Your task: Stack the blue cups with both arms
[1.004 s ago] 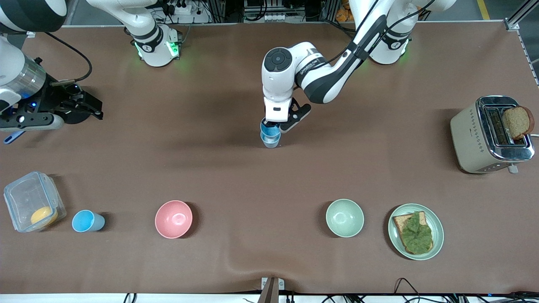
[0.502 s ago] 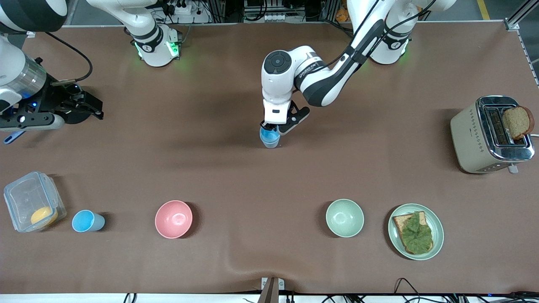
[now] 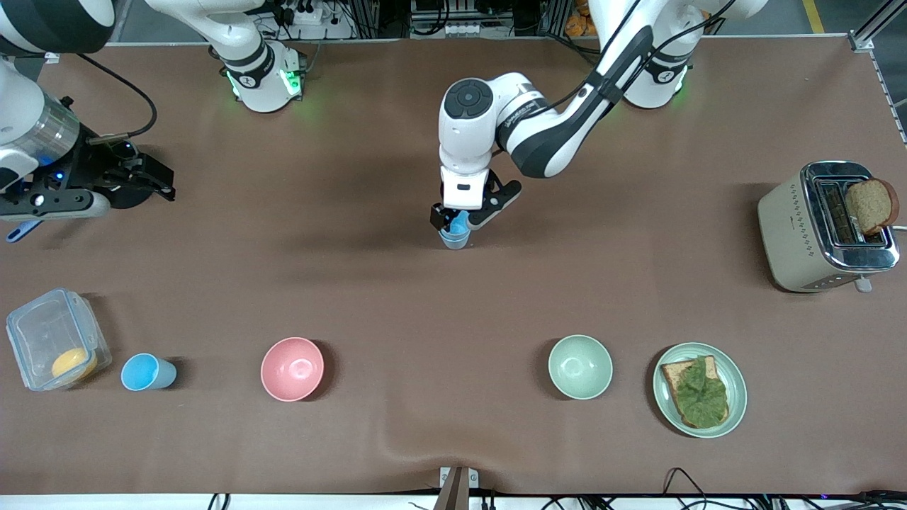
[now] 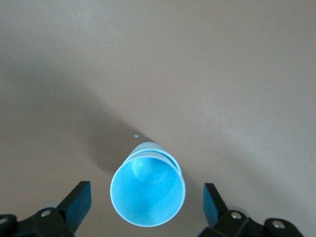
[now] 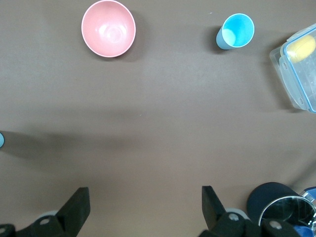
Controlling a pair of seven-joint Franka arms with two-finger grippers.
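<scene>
Left gripper (image 4: 145, 210) stands wide open clear above the stacked light-blue plastic cups (image 3: 455, 234), touching neither. Right gripper (image 5: 143, 210) waits, open, empty.

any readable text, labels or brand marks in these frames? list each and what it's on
None can be read.
Left arm: a dark printed mark on its white forearm, too small to read.
Toaster: small marks low on its side, too small to read.
Cups, bowls, plate, box: no print visible.
</scene>
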